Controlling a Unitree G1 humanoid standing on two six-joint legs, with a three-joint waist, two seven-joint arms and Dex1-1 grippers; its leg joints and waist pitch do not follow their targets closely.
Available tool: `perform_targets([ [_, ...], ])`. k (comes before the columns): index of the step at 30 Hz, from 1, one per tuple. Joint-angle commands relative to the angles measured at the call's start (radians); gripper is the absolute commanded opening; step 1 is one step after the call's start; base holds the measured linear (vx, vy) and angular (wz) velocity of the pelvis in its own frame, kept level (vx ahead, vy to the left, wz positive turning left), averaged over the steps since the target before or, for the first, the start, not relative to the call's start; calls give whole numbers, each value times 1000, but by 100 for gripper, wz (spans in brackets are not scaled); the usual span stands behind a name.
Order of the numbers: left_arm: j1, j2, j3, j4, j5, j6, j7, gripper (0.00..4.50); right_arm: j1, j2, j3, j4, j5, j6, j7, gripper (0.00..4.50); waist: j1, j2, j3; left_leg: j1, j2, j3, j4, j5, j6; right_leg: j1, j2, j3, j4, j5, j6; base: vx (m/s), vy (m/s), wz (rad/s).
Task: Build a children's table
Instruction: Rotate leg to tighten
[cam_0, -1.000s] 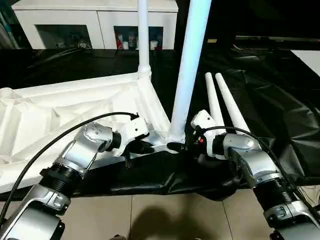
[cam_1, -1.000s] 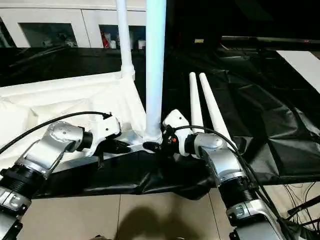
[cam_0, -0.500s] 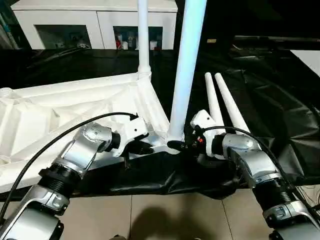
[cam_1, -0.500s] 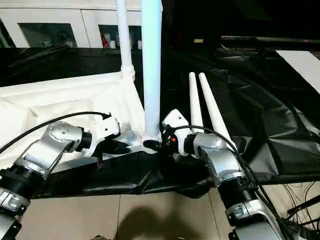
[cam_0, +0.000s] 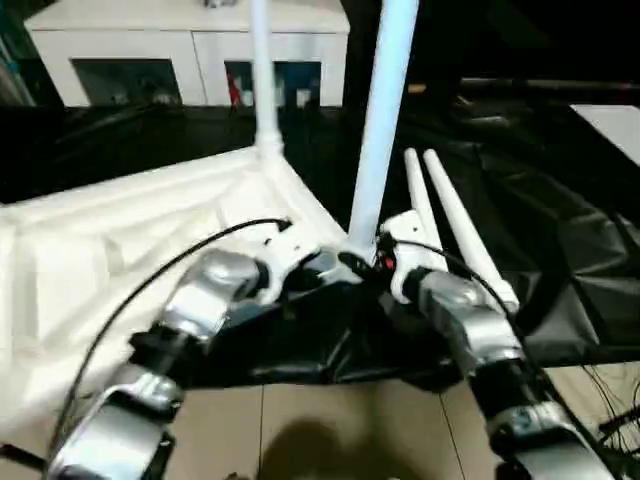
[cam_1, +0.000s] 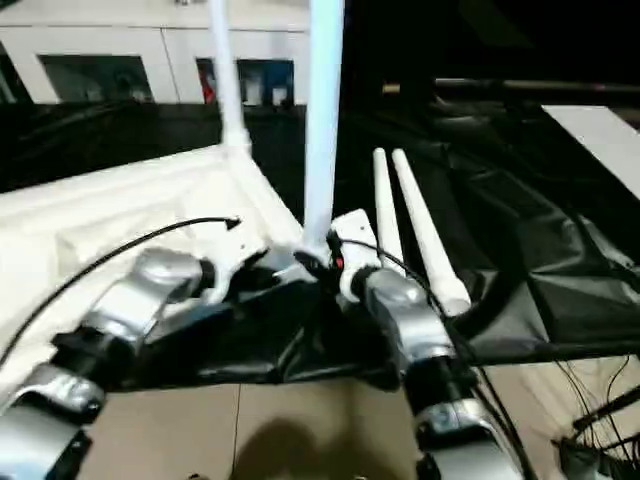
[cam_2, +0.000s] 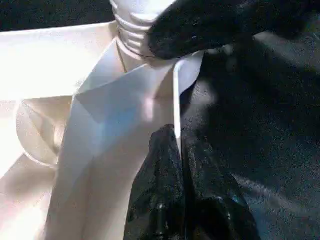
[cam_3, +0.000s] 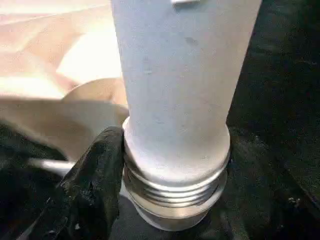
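White tabletop (cam_0: 120, 240) lies upside down, ribbed underside up, on a table draped in crumpled black sheeting (cam_0: 560, 230). One leg (cam_0: 263, 80) stands upright in its far corner socket. A second leg (cam_0: 385, 110) stands in the near corner socket, between the two grippers. Two loose legs (cam_0: 440, 210) lie side by side on the sheeting, just right of the tabletop. Beige floor tiles (cam_0: 340, 430) show at the front, and a white cabinet (cam_0: 190, 50) with glass doors stands behind.

From the left wrist, the left gripper (cam_2: 180, 150) is closed, its fingertips pinching the tabletop's thin edge wall. From the right wrist, the right gripper's two black fingers are on either side of the near leg's ribbed threaded base; whether that gripper clamps the leg cannot be told.
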Motion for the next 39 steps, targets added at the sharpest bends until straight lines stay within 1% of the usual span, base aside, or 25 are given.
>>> perform_targets([
  [1,-27,-49,-7,51,16,7,85,0,-8,42,-10,94,-6,23,-115,267,-3,7,-58,7,12,-1,-77,-252,-16,37,-56,43,-89,-317,-172,0,0,0],
  [4,-64,-104,-4,124,46,-23,164,0,-61,104,-46,175,1,-36,-214,267,0,6,-61,6,12,-2,-77,-257,-13,39,-56,42,-90,-305,-168,0,0,0],
  [6,-68,-109,-7,134,51,-30,168,0,-69,113,-51,183,4,-53,-212,267,1,6,-63,3,12,-2,-77,-244,-8,40,-55,42,-89,-276,-167,0,0,0],
  [8,-63,-102,-19,128,56,-44,149,0,-68,115,-43,162,10,-73,-151,267,4,6,-64,0,13,-2,-77,-228,2,44,-56,42,-84,-236,-174,0,0,0],
  [9,-56,-92,-25,118,57,-49,134,0,-62,112,-40,148,16,-79,-121,302,5,6,-66,0,13,-2,-76,-218,8,45,-56,41,-81,-212,-178,0,0,0],
  [11,-42,-67,-31,97,57,-52,104,0,-48,99,-35,110,27,-94,-63,337,5,6,-67,-3,13,-1,-75,-197,17,48,-56,41,-77,-176,-189,0,0,0],
  [12,-39,-62,-33,93,57,-54,98,0,-46,96,-34,103,27,-95,-56,337,6,6,-68,-2,15,0,-73,-185,24,49,-56,42,-74,-145,-198,0,0,0],
  [13,-35,-51,-36,89,57,-65,81,0,-43,86,-29,91,27,-101,-39,343,5,6,-69,-5,15,-1,-73,-171,32,51,-56,42,-70,-117,-208,0,0,0],
  [14,-33,-46,-36,87,57,-66,76,0,-41,81,-27,84,28,-101,-31,343,5,5,-69,-5,14,0,-72,-165,33,52,-55,41,-70,-111,-210,0,0,0],
  [15,-28,-33,-38,83,57,-77,57,0,-37,67,-21,67,30,-100,-6,343,6,1,-70,-4,14,0,-71,-155,38,53,-56,41,-68,-103,-217,0,0,0],
  [16,-26,-27,-39,82,58,-83,50,0,-36,61,-19,61,31,-100,3,363,6,2,-69,-5,14,2,-71,-152,43,53,-56,41,-69,-101,-219,0,0,0],
  [17,-19,-12,-43,73,58,-94,24,0,-28,40,-5,35,31,-87,40,363,5,0,-69,-6,14,2,-70,-149,44,53,-56,41,-68,-99,-219,0,0,0],
  [18,-9,9,-48,57,58,-107,-5,0,-16,6,14,4,23,-76,79,375,7,0,-69,-5,14,1,-71,-148,47,56,-55,40,-69,-103,-220,0,0,0],
  [19,-3,22,-52,46,58,-116,-23,0,-8,-17,27,-15,16,-69,103,381,5,2,-69,-5,16,2,-70,-149,50,53,-56,41,-68,-99,-220,0,0,0],
  [20,5,39,-54,32,56,-116,-49,0,3,-52,41,-39,9,-63,144,381,6,4,-69,-4,17,1,-70,-150,50,52,-56,41,-67,-98,-222,0,0,0],
  [22,12,55,-57,21,55,-121,-71,0,12,-81,52,-56,4,-61,178,381,6,5,-69,-4,19,2,-69,-145,53,51,-56,41,-66,-87,-227,0,0,0],
  [23,23,79,-65,0,46,-132,-116,0,21,-122,64,-71,-9,-66,227,381,5,4,-68,-5,19,3,-69,-146,53,50,-56,41,-66,-87,-229,0,0,0],
  [24,36,105,-74,-24,37,-157,-168,0,30,-160,75,-85,-18,-74,276,381,7,11,-67,-3,20,1,-70,-152,51,49,-56,40,-66,-89,-231,0,0,0],
  [25,48,127,-83,-46,24,-177,-219,0,38,-186,81,-99,-17,-76,318,381,9,6,-68,-6,20,2,-68,-142,55,52,-55,42,-62,-61,-238,0,0,0],
  [26,63,158,-94,-80,8,-186,-286,0,50,-217,88,-131,-3,-69,386,381,10,9,-68,-6,19,2,-67,-143,57,53,-55,42,-61,-50,-242,0,0,0],
  [28,72,175,-99,-100,-5,-196,-328,0,59,-234,94,-156,7,-64,426,381,8,8,-68,-5,20,3,-67,-143,68,50,-54,41,-58,-25,-254,0,0,0],
  [30,79,191,-99,-120,-18,-199,-366,0,68,-253,102,-182,12,-58,464,381,9,8,-68,-3,21,4,-67,-142,69,51,-54,41,-58,-27,-258,0,0,0],
  [32,80,208,-96,-144,-27,-181,-391,0,77,-282,126,-212,26,-44,517,381,12,10,-68,-2,22,3,-67,-144,65,51,-54,41,-56,-29,-262,0,0,0],
  [35,80,212,-92,-150,-27,-179,-396,0,82,-295,141,-227,32,-37,541,381,14,9,-67,-1,22,4,-67,-149,59,50,-54,41,-57,-38,-263,0,0,0],
  [39,83,221,-89,-159,-35,-180,-411,0,75,-288,139,-220,21,-34,551,381,15,7,-67,-3,20,4,-67,-156,52,51,-56,42,-60,-69,-253,0,0,0],
])
